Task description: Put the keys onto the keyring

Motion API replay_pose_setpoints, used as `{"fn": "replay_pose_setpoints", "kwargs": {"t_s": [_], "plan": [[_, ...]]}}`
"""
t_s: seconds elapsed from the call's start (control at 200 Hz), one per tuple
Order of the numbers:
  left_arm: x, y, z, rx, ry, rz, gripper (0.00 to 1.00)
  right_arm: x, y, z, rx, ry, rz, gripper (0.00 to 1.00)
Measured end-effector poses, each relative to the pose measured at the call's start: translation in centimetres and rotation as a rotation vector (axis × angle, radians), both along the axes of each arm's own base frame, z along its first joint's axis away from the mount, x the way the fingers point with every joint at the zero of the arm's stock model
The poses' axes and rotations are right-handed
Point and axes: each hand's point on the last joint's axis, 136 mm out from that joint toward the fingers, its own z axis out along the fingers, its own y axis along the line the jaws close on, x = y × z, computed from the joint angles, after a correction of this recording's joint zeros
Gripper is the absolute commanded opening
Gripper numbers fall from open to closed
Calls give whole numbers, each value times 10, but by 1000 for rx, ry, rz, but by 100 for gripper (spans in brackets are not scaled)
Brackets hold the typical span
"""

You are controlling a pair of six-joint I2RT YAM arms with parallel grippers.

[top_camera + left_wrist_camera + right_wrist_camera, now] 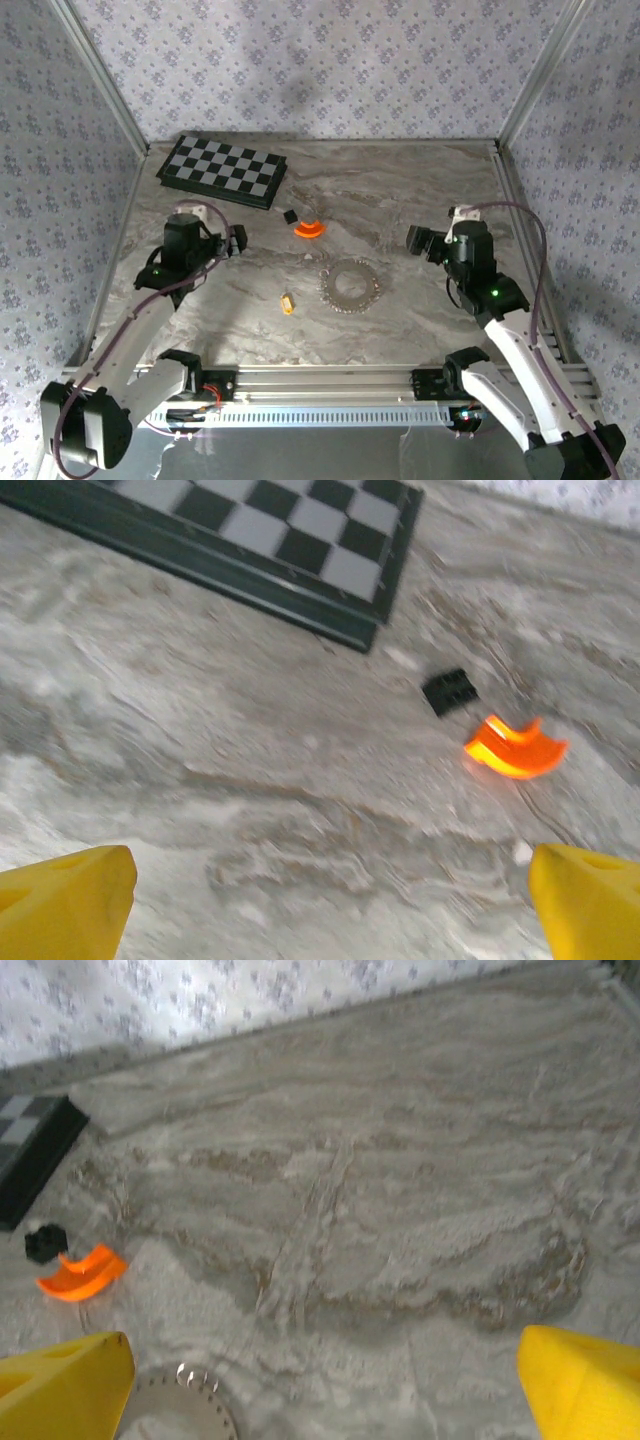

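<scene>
The left gripper (330, 890) and right gripper (322, 1370) stood spread, empty. The keys (287, 303) lay near centre, left of the keyring (350, 286).

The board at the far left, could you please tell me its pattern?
The board is black-and-grey checkered, with a dark frame; clearest in the top view.

Checkerboard (222, 172) lies upper left on the marble table (420, 190); black cube (290, 215) just beside orange curved piece, near centre.
</scene>
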Motion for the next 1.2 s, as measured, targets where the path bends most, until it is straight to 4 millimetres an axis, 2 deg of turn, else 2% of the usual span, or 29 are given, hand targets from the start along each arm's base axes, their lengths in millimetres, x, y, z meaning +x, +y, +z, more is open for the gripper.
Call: {"fn": "replay_pose_setpoints", "kwargs": {"t_s": [0.42, 0.595, 0.72, 0.845, 0.999, 1.199], "plan": [[-64, -102, -13, -83, 117, -333, 100, -47, 67, -56, -57, 260, 267, 99], [-94, -129, -24, -91, 153, -431, 99, -61, 82, -67, -60, 320, 319, 100], [-110, -144, -38, -89, 187, -486, 94, -70, 93, -70, -51, 340, 357, 99], [-115, -153, -51, -74, 217, -511, 88, -74, 99, -70, -36, 350, 378, 100], [-110, -160, -65, -52, 240, -513, 83, -78, 102, -73, -23, 362, 386, 100], [-104, -168, -91, 9, 293, -528, 70, -85, 102, -80, -5, 368, 396, 100]]}}
